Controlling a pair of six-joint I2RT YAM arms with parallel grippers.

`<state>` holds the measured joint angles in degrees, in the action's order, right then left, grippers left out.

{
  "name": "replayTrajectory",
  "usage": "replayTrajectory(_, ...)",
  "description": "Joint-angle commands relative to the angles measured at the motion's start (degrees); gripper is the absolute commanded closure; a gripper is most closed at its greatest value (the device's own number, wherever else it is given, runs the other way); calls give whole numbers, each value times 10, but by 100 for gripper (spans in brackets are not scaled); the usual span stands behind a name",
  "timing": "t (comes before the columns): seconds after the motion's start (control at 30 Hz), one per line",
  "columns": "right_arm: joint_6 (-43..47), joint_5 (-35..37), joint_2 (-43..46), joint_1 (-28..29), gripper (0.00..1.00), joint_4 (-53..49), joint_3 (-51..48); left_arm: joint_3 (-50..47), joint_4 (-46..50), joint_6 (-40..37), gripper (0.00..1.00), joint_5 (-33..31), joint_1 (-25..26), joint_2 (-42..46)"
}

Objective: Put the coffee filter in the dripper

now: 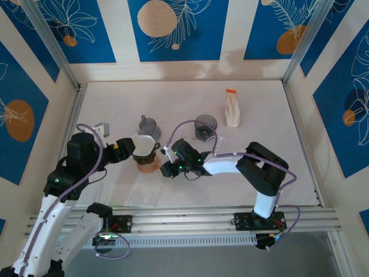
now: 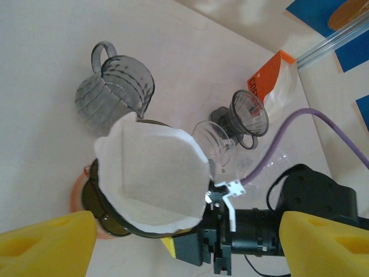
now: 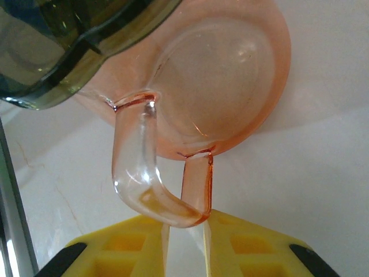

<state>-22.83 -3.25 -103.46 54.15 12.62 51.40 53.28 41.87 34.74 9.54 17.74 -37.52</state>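
The white table [image 1: 271,167] carries the whole set, with the two arms meeting near its front left. At the back right lies a pale bag [image 1: 232,109] with an orange top, well apart from the rest. A grey pitcher [image 2: 115,92] stands just behind the pink cup [image 3: 230,86], and a spare dark dripper [image 2: 249,112] and a clear glass [image 2: 213,141] stand to the right. The smoky dripper [image 2: 106,222] sits on the pink cup, and the coffee filter [image 2: 153,176] rests in its mouth, rising above the rim. The left gripper [image 2: 185,222] hangs spread wide, holding nothing. The right gripper [image 3: 187,234] is pinched narrow near the cup's handle [image 3: 135,173].
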Motion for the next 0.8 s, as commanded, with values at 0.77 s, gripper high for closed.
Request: replayTrajectory(0.77,-23,19,37,17,55,-31,5,17,-6,-2,10,-10,-5,2)
